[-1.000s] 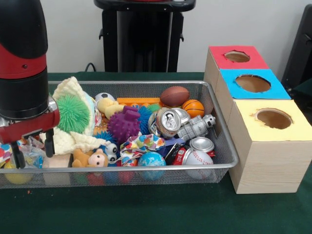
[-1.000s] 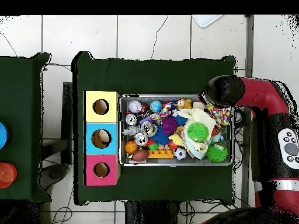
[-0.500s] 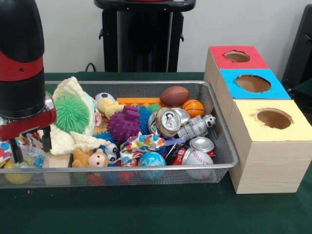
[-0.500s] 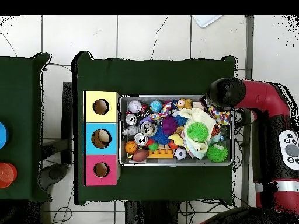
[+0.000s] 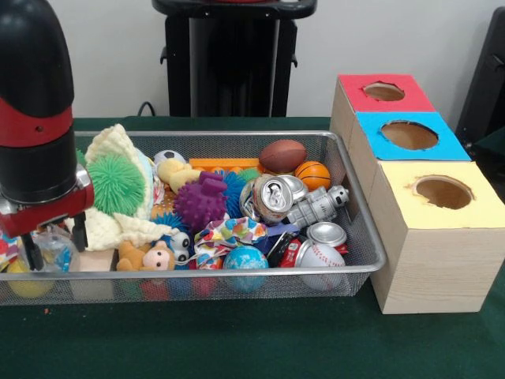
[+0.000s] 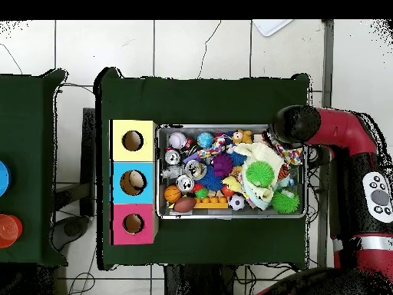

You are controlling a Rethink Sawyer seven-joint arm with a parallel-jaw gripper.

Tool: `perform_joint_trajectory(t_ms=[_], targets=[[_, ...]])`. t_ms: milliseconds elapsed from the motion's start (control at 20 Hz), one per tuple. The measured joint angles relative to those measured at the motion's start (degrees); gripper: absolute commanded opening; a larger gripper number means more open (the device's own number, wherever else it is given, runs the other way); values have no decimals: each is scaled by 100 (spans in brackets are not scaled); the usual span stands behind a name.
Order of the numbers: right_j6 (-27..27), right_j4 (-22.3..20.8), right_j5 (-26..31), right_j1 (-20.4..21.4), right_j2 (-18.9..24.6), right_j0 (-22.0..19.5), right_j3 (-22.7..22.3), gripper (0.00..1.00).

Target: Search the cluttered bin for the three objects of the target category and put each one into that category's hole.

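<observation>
Gripper [image 5: 54, 250] lower; three holes, one bin [image 5: 359, 229]

Clear crinkled bag [image 5: 54, 246] in bin [image 5: 237, 274] corner.

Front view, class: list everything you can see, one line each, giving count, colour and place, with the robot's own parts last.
bin: one, silver mesh, table centre.
box: one, pale wood, right of bin; red hole farthest, then blue, yellow nearest.
plastic bag: one seen, clear, bin's left near corner.
drink cans: about three, silver, right of centre.
spiky balls: green, purple, left and centre.
football: one, brown, far side.
baseball: one, white, near right.
gripper: fingers open, astride the bag.
</observation>
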State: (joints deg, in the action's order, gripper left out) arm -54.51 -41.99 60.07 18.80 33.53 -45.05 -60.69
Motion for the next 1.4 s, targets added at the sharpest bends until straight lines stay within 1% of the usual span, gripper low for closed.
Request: perform_joint_trajectory(t_ms=[100,400,450,750,1100,1200,1300,1400], targets=[[1,-1,-2,-122,10,-8,75,100],[2,-6,145,-194,25,0,244,100],[2,-9,155,-212,25,6,287,0],[2,-15,219,-224,-34,86,354,0],[2,-134,271,-190,-140,237,395,0],[2,-138,272,-93,-157,235,276,0],[2,-115,275,76,-185,224,56,0],[2,-21,271,395,-230,208,-339,0]])
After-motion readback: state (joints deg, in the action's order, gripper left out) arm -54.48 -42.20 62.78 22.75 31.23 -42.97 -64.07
